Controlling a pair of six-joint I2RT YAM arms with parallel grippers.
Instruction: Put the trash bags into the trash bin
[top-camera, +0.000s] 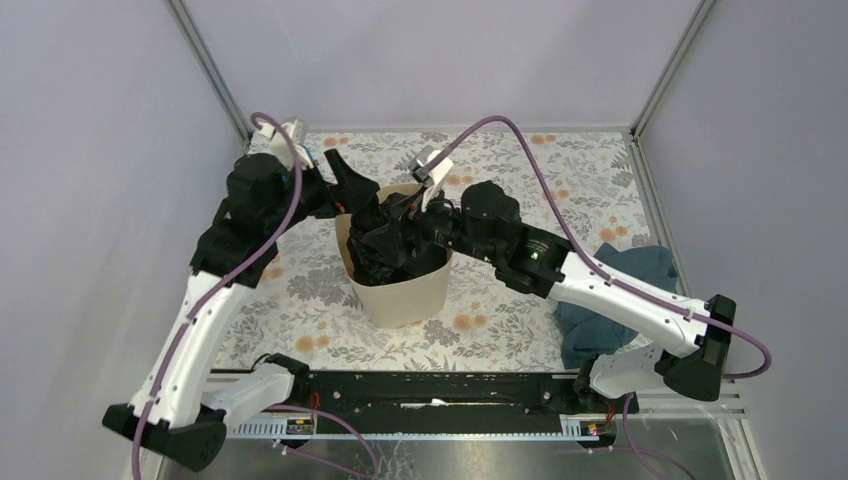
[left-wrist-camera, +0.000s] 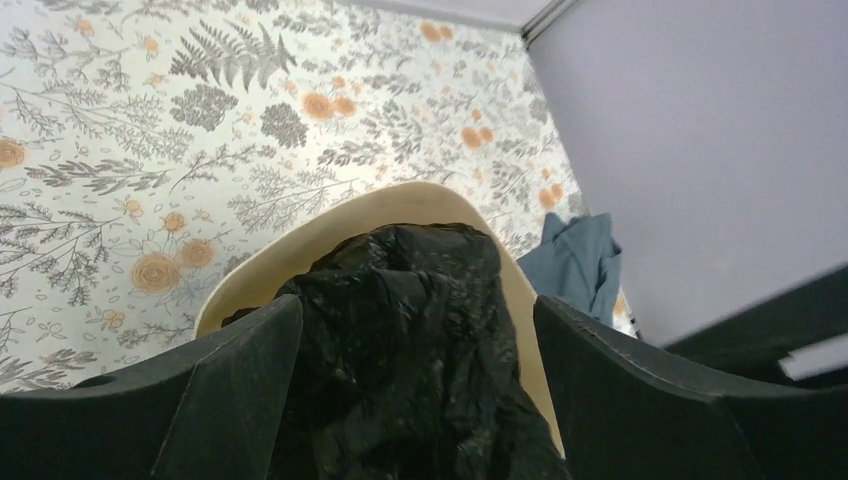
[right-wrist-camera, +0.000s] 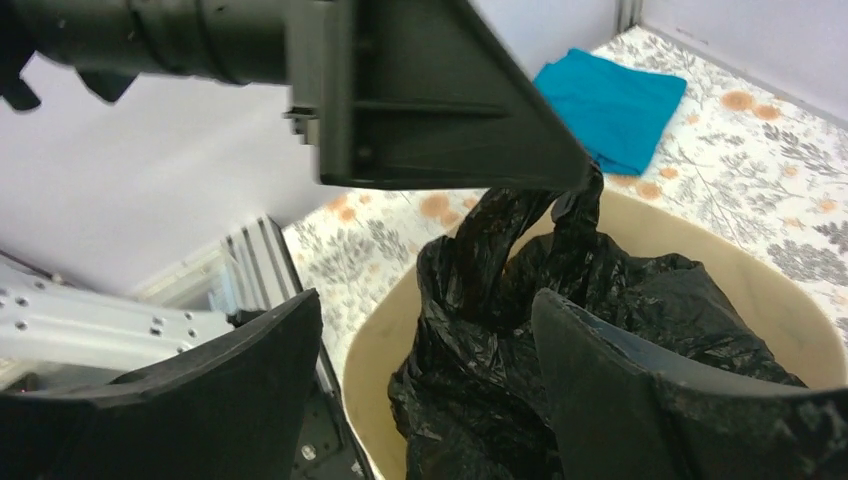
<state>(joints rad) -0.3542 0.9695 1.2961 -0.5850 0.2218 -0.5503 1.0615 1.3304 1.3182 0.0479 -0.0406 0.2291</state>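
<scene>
Most of the thin glossy black plastic bag (top-camera: 385, 245) sits crumpled inside the cream plastic bin with the rounded-square rim (top-camera: 405, 298), with a bulge standing above the rim. Probably left to do: push that bulge down. Left hand (left-wrist-camera: 418, 310) is spread wide and released; the bag is directly below and between its fingers, nothing pinched. Right hand (right-wrist-camera: 425, 305) is also spread, gripping nothing, with the bag just below. One strand rises to the left hand's fingertip. Touching or snagged, can't tell.
</scene>
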